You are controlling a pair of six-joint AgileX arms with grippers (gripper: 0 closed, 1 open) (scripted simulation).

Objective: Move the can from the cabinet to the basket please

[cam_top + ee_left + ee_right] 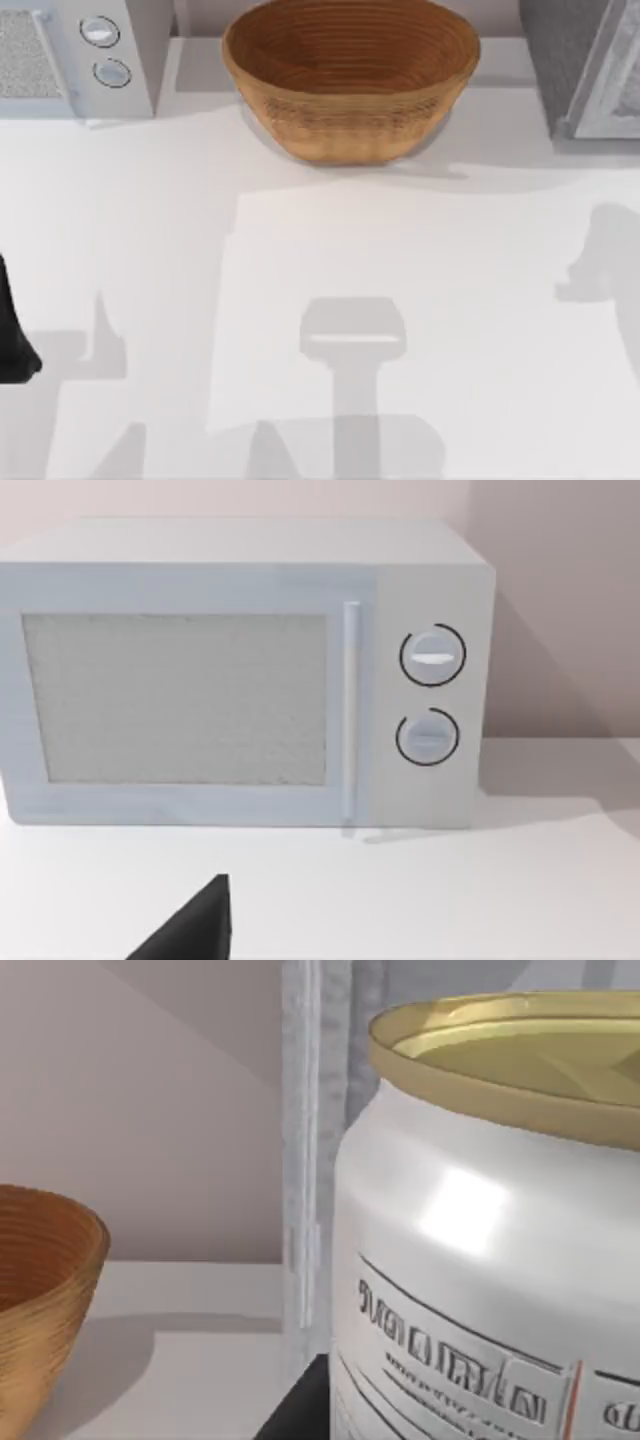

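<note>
can (480, 1250) looms right up against your right wrist camera, silver-white body, gold rim, grey print, with the pale door frame of the cabinet (300, 1160) just behind it. so it sits at the cabinet, well apart from the basket. a dark sliver of the right pincer (295, 1410) shows beside the can's foot, but you cannot tell whether its fingers are spread or clamped on the can.

by the look of it you're at the grasp or the first lift, with the carry not yet begun. the next move calls for a sure hold, then a pull clear of the door frame and a swing leftward across the worktop (330, 250) to the basket (350, 75), high enough to clear its rim.

from above you get the layout the wrists miss: basket at the back centre, the cabinet's speckled box at the back right, the microwave (90, 50) at the back left. your left arm (12, 335) is parked at the left edge. the left wrist camera faces the microwave door and two knobs, with a dark tip of the left pincer (195, 925) low in frame, state unclear.
</note>
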